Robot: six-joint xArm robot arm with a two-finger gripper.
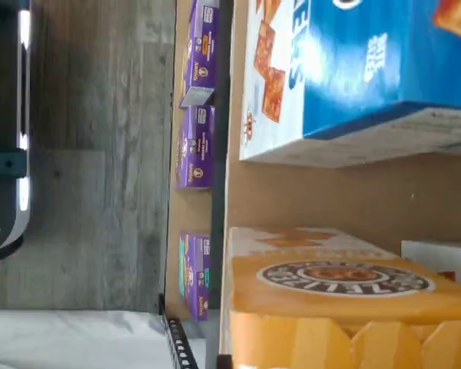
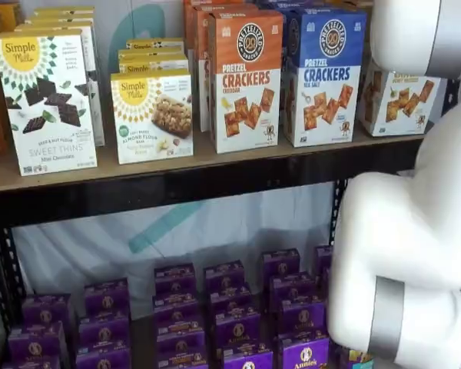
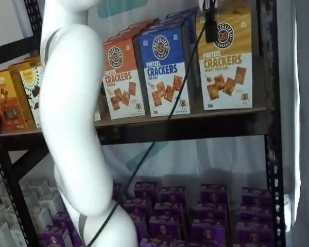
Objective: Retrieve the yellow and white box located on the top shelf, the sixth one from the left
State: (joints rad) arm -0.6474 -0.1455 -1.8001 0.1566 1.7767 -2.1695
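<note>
Cardboard all round: the yellow and white box (image 3: 229,67) is a tall flat-sided carton with a glossy printed front, standing at the right end of the top shelf (image 3: 195,126), a tan wooden board with a black metal rail, right beside a blue cracker carton (image 3: 165,67). The gripper (image 3: 210,23) is pinched shut on the box's top edge, one black finger lying against its upper front. The box stands upright, long axis vertical, printed face pointing out from the shelf.
</note>
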